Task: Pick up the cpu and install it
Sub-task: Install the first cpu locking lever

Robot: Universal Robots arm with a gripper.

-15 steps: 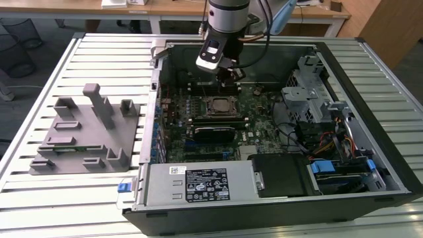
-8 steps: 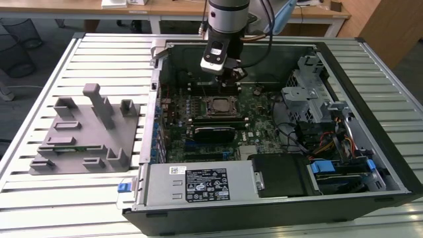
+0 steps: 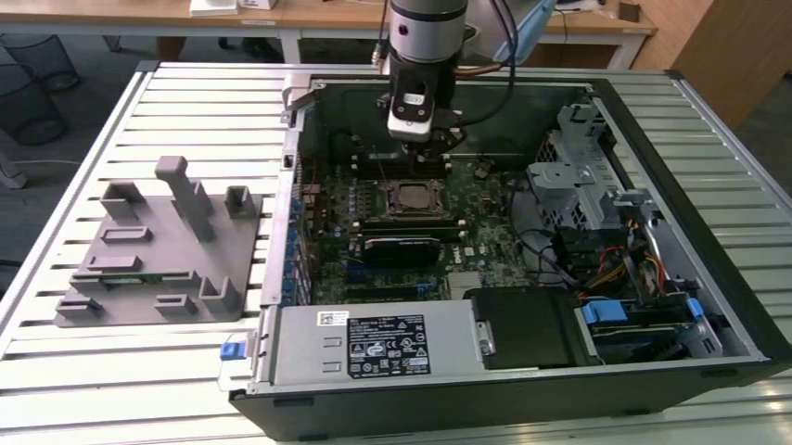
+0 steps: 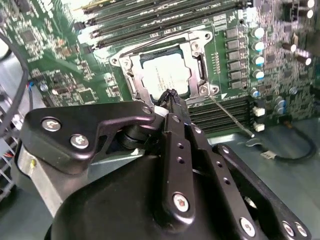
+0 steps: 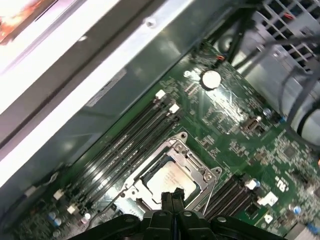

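The cpu [image 3: 409, 197] lies flat in the open socket on the green motherboard [image 3: 483, 232], its pale silver top facing up. Both wrist views show the cpu [image 4: 165, 75] [image 5: 169, 179] inside the metal socket frame [image 4: 200, 65] [image 5: 202, 172]. My gripper [image 3: 427, 146] hangs over the motherboard just behind the socket, inside the open computer case. Its black fingers are shut together with nothing between them, the tips [image 4: 170, 97] [image 5: 172, 195] hovering at the cpu's near edge. The socket's thin wire lever [image 4: 230, 117] sticks out beside the frame.
Empty memory slots [image 4: 150, 17] [image 5: 125, 145] run alongside the socket. The case wall [image 3: 297, 139] rises on the exterior view's left, a drive cage [image 3: 581, 176] and cables on its right, and the power supply [image 3: 371, 343] in front. A grey fixture [image 3: 161, 250] stands outside the case.
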